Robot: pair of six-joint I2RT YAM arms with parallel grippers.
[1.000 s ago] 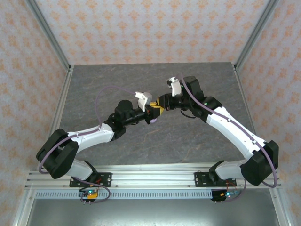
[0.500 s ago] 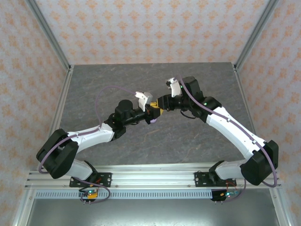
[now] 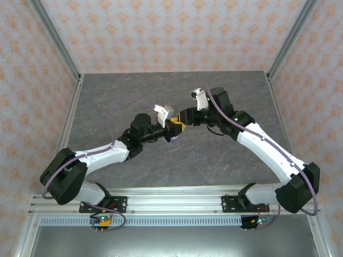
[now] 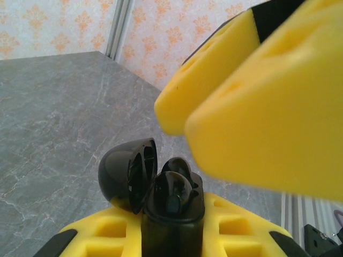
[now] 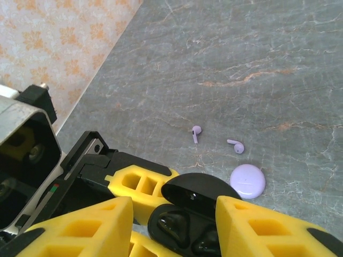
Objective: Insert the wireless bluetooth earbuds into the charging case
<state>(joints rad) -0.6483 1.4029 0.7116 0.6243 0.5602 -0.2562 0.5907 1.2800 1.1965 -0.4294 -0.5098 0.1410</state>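
The left gripper (image 4: 171, 238) is clamped on the black charging case (image 4: 172, 206), its yellow pads pressed to either side of the case's lower body and holding it upright above the grey stone-patterned table (image 5: 268, 64). The case's lid (image 4: 127, 174) is swung back and stands open to one side. Inside the case sit glossy dark rounded shapes that look like the black earbuds (image 5: 170, 226), lying in its wells. The right gripper (image 5: 174, 209) hovers just over the same case with its jaws apart, one yellow finger on each side of the open case, the case between them; whether the pads touch it cannot be told. The two lilac earbuds (image 5: 196, 133) lie loose on the table beyond the black case in the right wrist view, near each other but apart, stems flat on the surface, both out from between either gripper's fingers. A round lilac case (image 5: 247, 180) rests closed on the table just past the black case's lid, between it and the nearer lilac earbud.
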